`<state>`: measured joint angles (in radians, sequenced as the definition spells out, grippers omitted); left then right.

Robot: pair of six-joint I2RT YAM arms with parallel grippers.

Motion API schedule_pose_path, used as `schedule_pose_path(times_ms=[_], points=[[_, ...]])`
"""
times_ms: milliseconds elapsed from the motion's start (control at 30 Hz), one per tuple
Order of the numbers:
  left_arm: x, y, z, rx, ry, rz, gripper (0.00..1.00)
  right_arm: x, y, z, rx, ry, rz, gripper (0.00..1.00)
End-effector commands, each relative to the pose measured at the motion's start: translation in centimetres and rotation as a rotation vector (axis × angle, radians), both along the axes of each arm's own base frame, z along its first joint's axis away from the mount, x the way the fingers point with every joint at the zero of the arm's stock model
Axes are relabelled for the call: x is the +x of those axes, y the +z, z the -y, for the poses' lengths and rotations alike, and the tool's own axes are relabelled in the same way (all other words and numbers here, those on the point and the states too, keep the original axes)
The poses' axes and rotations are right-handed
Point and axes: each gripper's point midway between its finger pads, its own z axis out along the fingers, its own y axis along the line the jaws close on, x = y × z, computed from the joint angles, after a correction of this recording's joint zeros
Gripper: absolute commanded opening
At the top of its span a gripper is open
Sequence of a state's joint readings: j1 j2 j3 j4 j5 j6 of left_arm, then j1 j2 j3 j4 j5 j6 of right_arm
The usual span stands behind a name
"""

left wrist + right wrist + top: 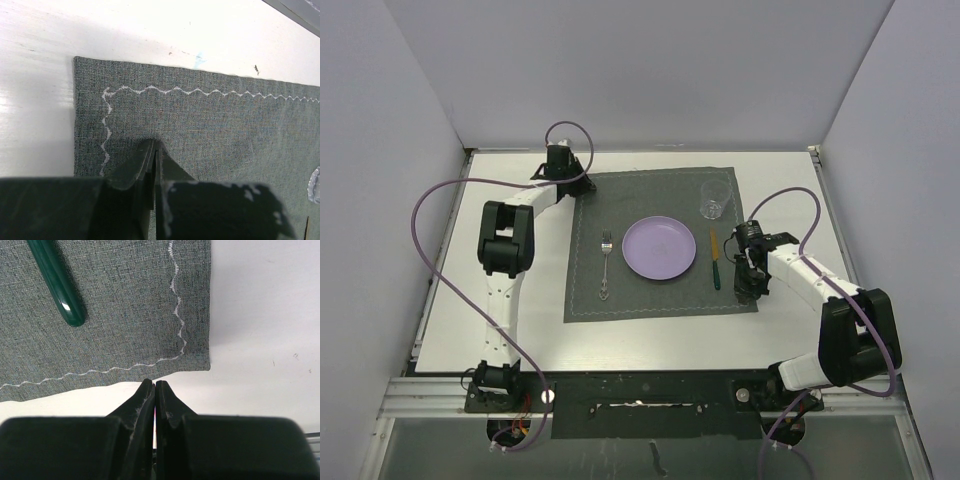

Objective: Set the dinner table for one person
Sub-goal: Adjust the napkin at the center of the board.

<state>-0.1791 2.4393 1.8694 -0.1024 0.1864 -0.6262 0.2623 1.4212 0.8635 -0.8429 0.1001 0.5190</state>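
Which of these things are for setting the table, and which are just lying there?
For the job:
dinner table
grey placemat
purple plate
fork
green-handled knife
glass

Just there:
purple cables
metal frame at the near edge

Dinner table (pixel 650 345) is white. Placemat (pixel 660 295) dark grey w/ white zigzag stitch near its edge. Plate (pixel 660 248) lilac, fork (pixel 606 265) silver, knife handle (pixel 55 280) dark green, glass (pixel 715 200) clear.
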Motion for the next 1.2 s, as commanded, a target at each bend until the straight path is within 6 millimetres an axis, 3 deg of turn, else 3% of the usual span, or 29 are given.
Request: schedule_pose_path(times_ms=[0, 1167], points=[[1.2, 0.3, -0.6, 0.008, 0.023, 0.015, 0.00, 1.1, 0.8, 0.0, 0.002, 0.002, 0.027, 0.00], [2.4, -1.4, -1.1, 0.021, 0.032, -0.027, 0.00, 1.1, 0.9, 0.5, 0.007, -0.022, 0.021, 0.00]])
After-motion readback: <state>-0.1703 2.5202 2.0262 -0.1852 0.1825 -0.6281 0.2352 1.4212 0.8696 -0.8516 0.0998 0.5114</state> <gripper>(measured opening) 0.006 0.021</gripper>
